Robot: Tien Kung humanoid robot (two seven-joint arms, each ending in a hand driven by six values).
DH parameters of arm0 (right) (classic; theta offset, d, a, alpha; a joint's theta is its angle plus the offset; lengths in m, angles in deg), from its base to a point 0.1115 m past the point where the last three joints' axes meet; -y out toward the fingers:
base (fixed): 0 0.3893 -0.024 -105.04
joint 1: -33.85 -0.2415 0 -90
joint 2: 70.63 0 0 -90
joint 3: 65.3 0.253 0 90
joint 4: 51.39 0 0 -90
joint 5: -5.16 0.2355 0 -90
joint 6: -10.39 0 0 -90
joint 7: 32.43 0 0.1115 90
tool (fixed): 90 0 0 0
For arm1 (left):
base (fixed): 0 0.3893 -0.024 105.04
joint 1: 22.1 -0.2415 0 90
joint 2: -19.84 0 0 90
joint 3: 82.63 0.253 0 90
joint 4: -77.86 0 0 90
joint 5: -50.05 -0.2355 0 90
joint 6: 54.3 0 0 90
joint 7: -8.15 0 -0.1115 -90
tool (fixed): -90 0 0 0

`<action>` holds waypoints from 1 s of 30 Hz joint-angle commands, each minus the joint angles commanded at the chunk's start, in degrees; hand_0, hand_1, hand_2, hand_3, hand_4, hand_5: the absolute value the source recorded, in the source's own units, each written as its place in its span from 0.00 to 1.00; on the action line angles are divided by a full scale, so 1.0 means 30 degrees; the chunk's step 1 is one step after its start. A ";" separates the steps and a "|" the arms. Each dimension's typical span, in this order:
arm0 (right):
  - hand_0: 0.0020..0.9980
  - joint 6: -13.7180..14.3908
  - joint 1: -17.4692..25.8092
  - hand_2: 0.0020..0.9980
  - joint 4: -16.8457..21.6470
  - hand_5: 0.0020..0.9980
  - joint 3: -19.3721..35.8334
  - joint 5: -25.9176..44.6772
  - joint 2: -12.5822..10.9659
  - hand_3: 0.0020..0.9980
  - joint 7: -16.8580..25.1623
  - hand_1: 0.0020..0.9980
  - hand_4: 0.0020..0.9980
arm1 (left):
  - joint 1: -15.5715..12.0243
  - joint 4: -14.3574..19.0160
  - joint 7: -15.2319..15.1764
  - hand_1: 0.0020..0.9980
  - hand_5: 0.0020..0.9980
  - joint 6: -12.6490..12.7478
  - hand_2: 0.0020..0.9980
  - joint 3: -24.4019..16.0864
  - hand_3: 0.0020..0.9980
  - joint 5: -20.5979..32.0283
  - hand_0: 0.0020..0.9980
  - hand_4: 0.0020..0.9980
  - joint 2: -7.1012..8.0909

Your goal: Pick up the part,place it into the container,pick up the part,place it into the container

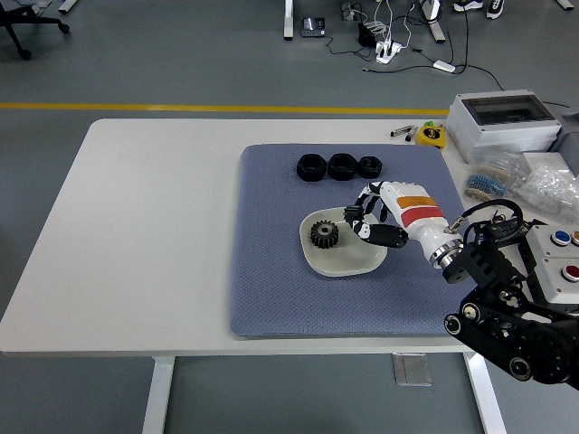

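A white rectangular surface (154,235) is seen from above, and a blue-grey textured mat (271,271) is laid on its right half. A shallow, cream-coloured square dish with rounded corners (339,260) is set near the middle of the mat. A dark metal toothed gear (324,235) is lying flat in the left part of that dish.

The right hand (373,217), white-shelled with black finger joints and an orange and red band on its wrist, is extended from the lower right on a black arm (507,316). It is held over the right part of the dish, just beside the gear. The fingers (355,217) are loosely curled toward the gear, and another small dark toothed gear is grasped in them; whether they touch the gear in the dish cannot be told.

Three black ring-shaped parts (340,166) are lined up in a row near the mat's far edge, well apart from the dish. A grey plastic box with a clear lid (503,120) and a yellow tape measure (432,135) are placed at the surface's far right corner.
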 joint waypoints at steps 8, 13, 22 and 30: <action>0.28 -0.0422 -0.0103 0.54 -0.0148 0.41 -0.0163 -0.0584 0.0237 0.65 0.0944 0.41 0.79 | 0.0038 0.0000 0.0029 0.70 0.66 0.0017 0.74 -0.0013 0.64 0.0027 0.69 0.67 0.0031; 0.28 -0.0051 -0.0113 0.59 -0.0345 0.41 0.0009 -0.0341 0.0162 0.71 0.1074 0.41 0.79 | 0.0046 0.0005 0.0031 0.70 0.66 0.0035 0.74 0.0034 0.64 0.0081 0.69 0.67 0.0038; 0.29 0.0208 0.0004 0.60 -0.0582 0.42 0.0505 0.0158 -0.0029 0.71 0.1015 0.41 0.78 | 0.0044 -0.0010 0.0038 0.70 0.66 0.0056 0.74 -0.0035 0.64 -0.0022 0.69 0.67 0.0012; 0.28 0.1247 0.0388 0.59 -0.0012 0.44 0.0946 0.0981 -0.0310 0.67 0.0962 0.40 0.74 | -0.0019 -0.0034 0.0044 0.70 0.66 0.0117 0.74 -0.0097 0.64 -0.0049 0.69 0.67 -0.0020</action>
